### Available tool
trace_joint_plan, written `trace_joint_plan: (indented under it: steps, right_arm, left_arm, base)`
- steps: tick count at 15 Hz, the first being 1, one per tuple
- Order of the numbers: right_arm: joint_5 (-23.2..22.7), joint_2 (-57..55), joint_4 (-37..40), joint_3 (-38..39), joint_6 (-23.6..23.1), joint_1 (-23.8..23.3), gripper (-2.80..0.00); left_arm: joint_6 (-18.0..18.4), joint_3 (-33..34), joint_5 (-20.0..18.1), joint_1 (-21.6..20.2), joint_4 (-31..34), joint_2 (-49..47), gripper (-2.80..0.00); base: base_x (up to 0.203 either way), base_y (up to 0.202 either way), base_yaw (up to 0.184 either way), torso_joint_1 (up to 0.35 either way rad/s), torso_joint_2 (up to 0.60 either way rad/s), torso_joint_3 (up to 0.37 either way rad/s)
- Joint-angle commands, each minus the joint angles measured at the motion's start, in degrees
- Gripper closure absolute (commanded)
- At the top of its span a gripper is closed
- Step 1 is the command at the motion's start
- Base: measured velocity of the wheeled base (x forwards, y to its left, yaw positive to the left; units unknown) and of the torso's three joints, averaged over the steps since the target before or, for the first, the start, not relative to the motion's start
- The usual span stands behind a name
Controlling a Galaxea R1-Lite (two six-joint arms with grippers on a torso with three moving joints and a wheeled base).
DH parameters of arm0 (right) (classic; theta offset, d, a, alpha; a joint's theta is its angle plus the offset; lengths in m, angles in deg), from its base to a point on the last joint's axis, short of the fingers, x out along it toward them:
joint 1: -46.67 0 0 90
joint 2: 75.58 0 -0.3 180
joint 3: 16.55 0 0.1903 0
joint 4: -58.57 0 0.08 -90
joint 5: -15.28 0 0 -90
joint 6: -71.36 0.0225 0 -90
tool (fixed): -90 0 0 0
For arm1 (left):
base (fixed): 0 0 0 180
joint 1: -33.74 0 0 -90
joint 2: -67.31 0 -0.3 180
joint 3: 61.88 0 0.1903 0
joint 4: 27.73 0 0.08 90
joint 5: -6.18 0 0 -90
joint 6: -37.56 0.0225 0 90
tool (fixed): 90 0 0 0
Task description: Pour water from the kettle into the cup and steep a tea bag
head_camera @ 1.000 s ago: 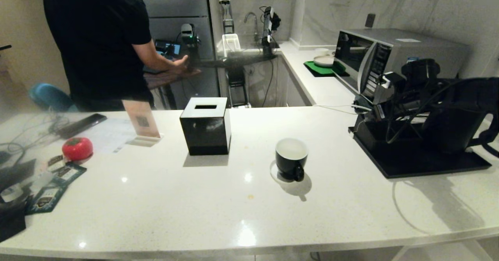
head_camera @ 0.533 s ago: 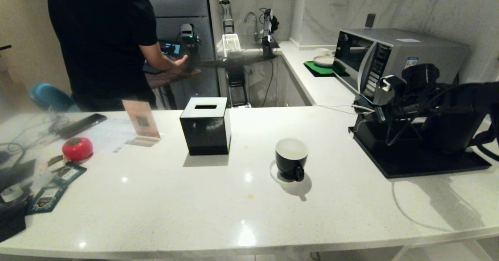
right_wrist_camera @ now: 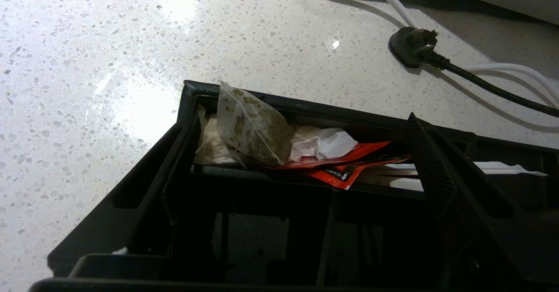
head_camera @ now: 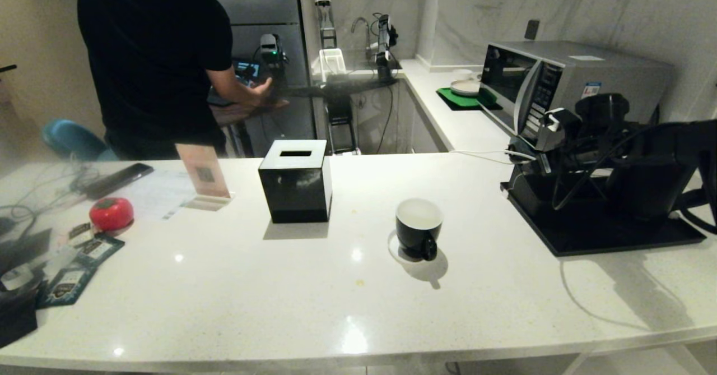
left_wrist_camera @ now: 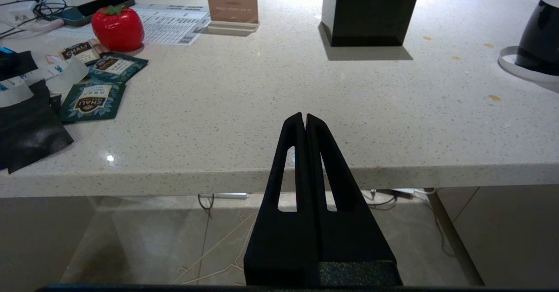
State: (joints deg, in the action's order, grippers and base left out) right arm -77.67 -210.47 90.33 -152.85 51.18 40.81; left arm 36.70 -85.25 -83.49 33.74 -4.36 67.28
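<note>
Cup (head_camera: 419, 227): small glossy black mug, white inside, small ear handle turned toward the near edge; stands upright near the middle of the counter, right of the tissue box.
Counter (head_camera: 252, 302): pale speckled stone, polished, with a rounded near edge.
Tissue box (head_camera: 295, 180): shiny black cube with a slot in its top.
Tray (head_camera: 605, 232): flat black rectangle at the far right, in front of the brushed-metal microwave (head_camera: 566, 80).
Right gripper (right_wrist_camera: 301, 165): over a black compartmented box; its ribbed black fingers (right_wrist_camera: 430, 170) spread wide, holding nothing.
Tea bag (right_wrist_camera: 253, 128): translucent mesh pyramid of dried leaves, lying in the box's far compartment on crumpled white paper beside red sachets (right_wrist_camera: 345, 165).
Left gripper (left_wrist_camera: 304, 119): low at the counter's near edge, tapered black fingers pressed together, empty.
Kettle: cannot tell where behind the right arm.
</note>
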Motion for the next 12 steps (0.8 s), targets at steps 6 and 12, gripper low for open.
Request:
trace_joint_plan:
  steps: [6,12]
  right_arm:
    - [0.0,-0.7,-1.2,0.0,-0.4,0.0,-2.8]
    - [0.1,-1.8,-3.6,0.0,-0.4,0.0,-2.8]
  left_arm:
    - [0.0,0.0,0.0,0.0,0.0,0.0,0.0]
    - [0.0,0.0,0.0,0.0,0.0,0.0,0.0]
  base:
    - [0.0,0.0,0.0,0.0,0.0,0.0]
    - [0.0,0.0,0.0,0.0,0.0,0.0]
